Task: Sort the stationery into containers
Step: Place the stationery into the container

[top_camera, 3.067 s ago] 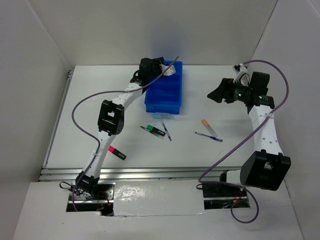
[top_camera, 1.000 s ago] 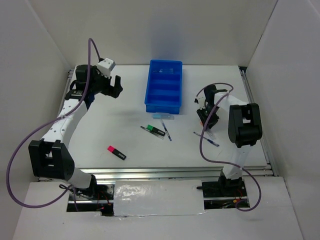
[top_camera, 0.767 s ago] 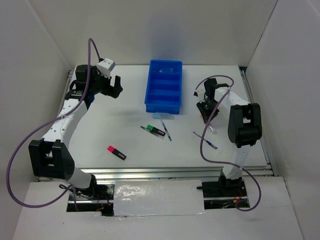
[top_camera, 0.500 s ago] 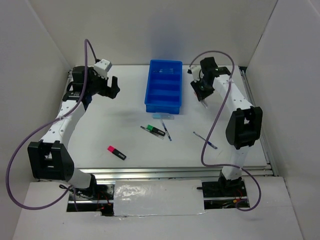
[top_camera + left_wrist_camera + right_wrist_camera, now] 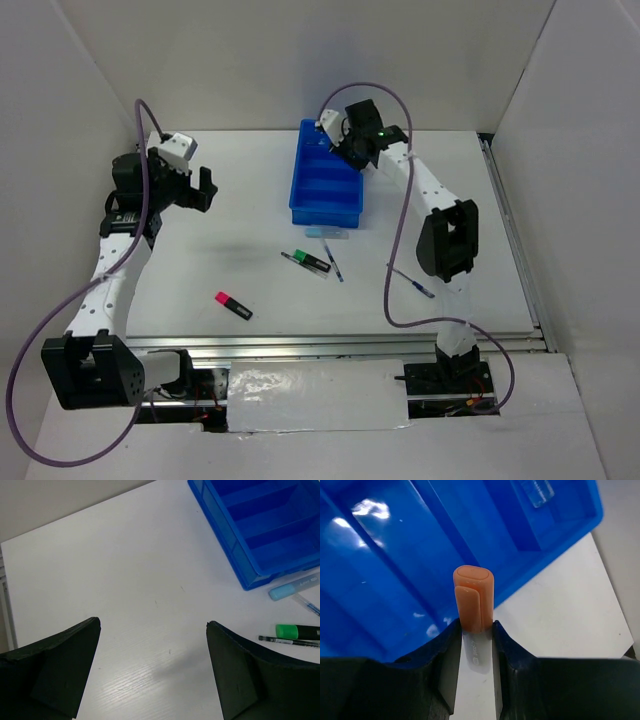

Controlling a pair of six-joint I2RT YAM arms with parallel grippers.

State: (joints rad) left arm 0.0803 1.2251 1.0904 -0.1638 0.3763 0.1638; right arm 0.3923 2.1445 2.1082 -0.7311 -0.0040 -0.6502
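Observation:
The blue tray [image 5: 325,192] stands at the back middle of the table. My right gripper [image 5: 346,145] hangs over the tray's far end, shut on an orange-capped marker [image 5: 473,598] with a pale grey body; the tray's compartments [image 5: 395,555] lie under it. A small clear object [image 5: 534,490] lies in one compartment. My left gripper [image 5: 203,188] hovers open over bare table at the far left, nothing between its fingers [image 5: 65,662]. On the table lie a pink highlighter [image 5: 233,305], a green highlighter [image 5: 314,263], a light-blue marker [image 5: 295,586] and thin pens [image 5: 333,262] [image 5: 420,284].
White walls close the table on three sides. A metal rail runs along the near edge [image 5: 300,345]. Purple cables loop from both arms above the table. The green highlighter [image 5: 298,631] and a thin dark pen [image 5: 285,640] lie just in front of the tray.
My right arm has swung from the table right of the tray to above the tray's far end, carrying the orange-capped marker. My left arm has drawn back to the left.

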